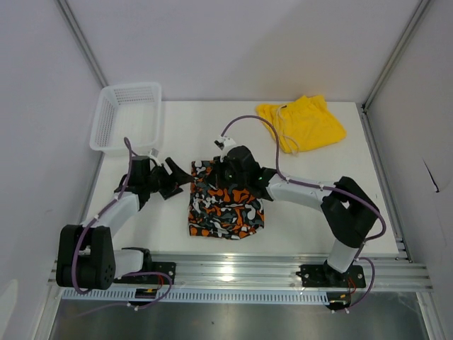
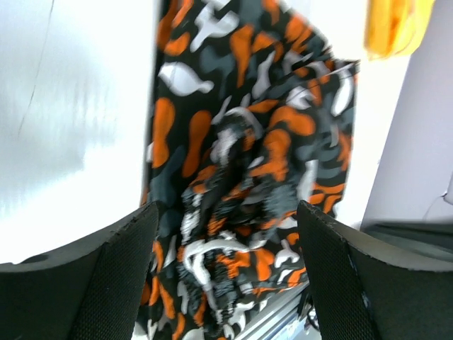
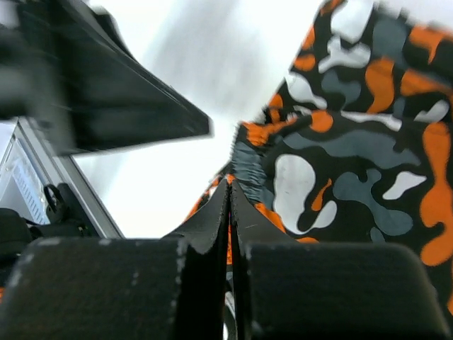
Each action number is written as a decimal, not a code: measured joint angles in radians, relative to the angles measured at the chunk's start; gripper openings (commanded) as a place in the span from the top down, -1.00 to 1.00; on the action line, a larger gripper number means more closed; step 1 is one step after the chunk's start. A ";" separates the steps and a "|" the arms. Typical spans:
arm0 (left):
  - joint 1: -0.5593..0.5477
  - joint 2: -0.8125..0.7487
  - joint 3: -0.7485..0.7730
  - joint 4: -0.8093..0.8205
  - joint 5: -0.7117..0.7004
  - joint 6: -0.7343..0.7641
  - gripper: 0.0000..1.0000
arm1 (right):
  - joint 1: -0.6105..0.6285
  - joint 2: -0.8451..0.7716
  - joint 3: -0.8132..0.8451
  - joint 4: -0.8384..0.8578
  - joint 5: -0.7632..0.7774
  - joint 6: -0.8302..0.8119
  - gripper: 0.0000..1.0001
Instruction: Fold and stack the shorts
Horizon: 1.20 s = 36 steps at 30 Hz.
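The patterned shorts (image 1: 225, 207) lie crumpled at mid-worktop (image 1: 311, 223), and the yellow shorts (image 1: 306, 124) lie well apart at the far right. The right claw (image 3: 230, 190) is closed, pinching the patterned pair's far edge. The left claw (image 1: 177, 180) gapes wide just beside their left edge.
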<state>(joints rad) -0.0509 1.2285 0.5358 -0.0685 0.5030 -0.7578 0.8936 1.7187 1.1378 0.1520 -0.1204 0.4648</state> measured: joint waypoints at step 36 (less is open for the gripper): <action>-0.225 -0.050 0.050 -0.043 -0.105 0.080 -0.18 | -0.163 0.393 0.050 0.318 -0.229 0.399 -0.16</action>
<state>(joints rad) -0.2756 1.1790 0.5861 -0.1120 0.3985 -0.6773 0.7303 2.1113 1.1877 0.4702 -0.3489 0.8635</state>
